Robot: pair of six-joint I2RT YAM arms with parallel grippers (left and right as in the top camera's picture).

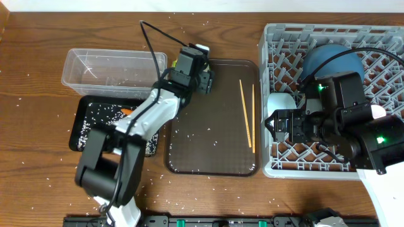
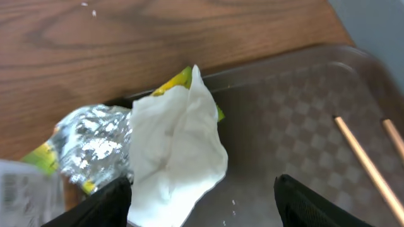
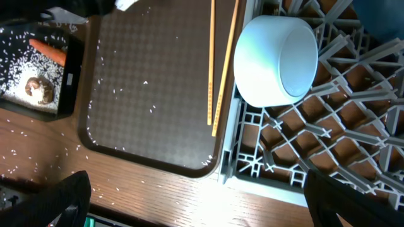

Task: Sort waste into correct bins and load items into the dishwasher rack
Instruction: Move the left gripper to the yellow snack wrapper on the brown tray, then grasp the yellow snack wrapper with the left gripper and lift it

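Observation:
My left gripper (image 2: 202,211) is open and low over the far left corner of the brown serving tray (image 2: 297,126). A crumpled white napkin (image 2: 177,151) lies between its fingers, against the left one. A foil ball (image 2: 95,142) and a green-yellow wrapper (image 2: 180,79) sit just beyond. My right gripper (image 3: 208,202) is open and empty above the near left corner of the grey dishwasher rack (image 3: 328,157). In the rack are a white bowl (image 3: 274,60) on its side and a dark blue plate (image 1: 331,60). Two chopsticks (image 1: 247,113) lie on the tray's right side.
A clear tub (image 1: 113,69) stands at the back left. In front of it a black tray (image 1: 85,116) holds rice, a carrot (image 3: 47,50) and a brown scrap (image 3: 38,88). Rice grains are scattered over the wooden table (image 1: 38,75).

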